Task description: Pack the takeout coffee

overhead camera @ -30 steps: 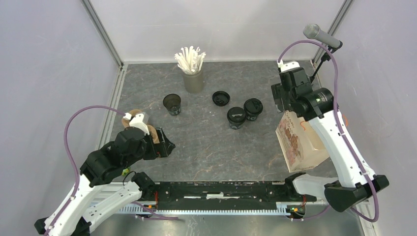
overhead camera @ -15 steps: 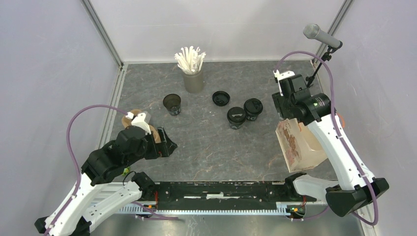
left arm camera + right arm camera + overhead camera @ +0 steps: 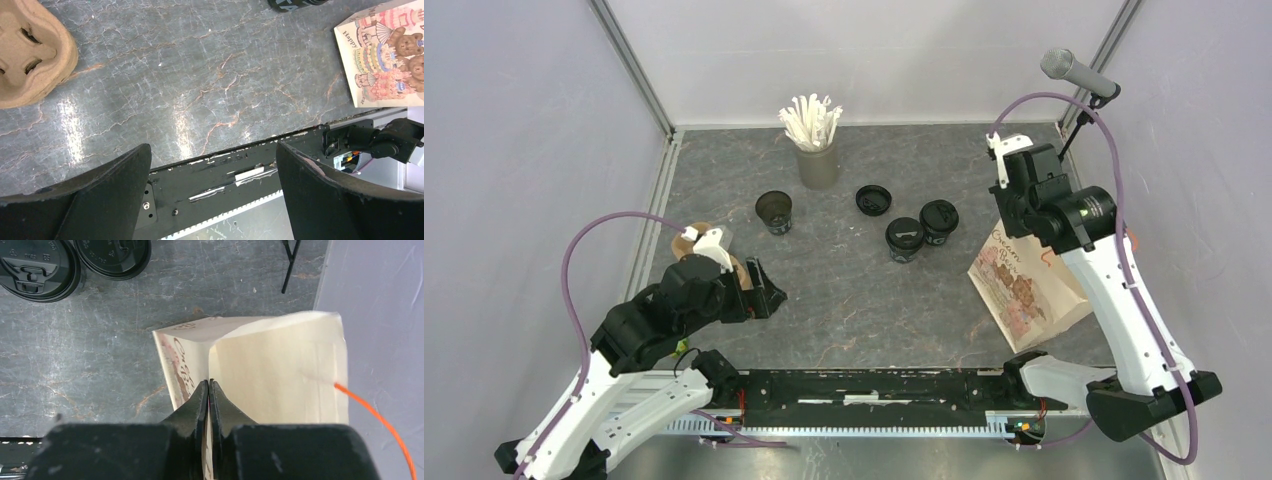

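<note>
Gift bag [image 3: 385,55] printed "Happy" with teddy bears, rim pinched between right jaws, left jaws wide apart

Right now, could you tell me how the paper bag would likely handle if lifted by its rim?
The paper bag is probably light and floppy: the right end effector pinches one thin wall, whose top edge bows. No contents show inside, so it may swing or crease.

Your left arm [image 3: 584,405] and right arm [image 3: 1129,320] have white links and black joint housings. A purple cable [image 3: 624,214] loops over each; the fingers [image 3: 95,200] are matte black.
</note>
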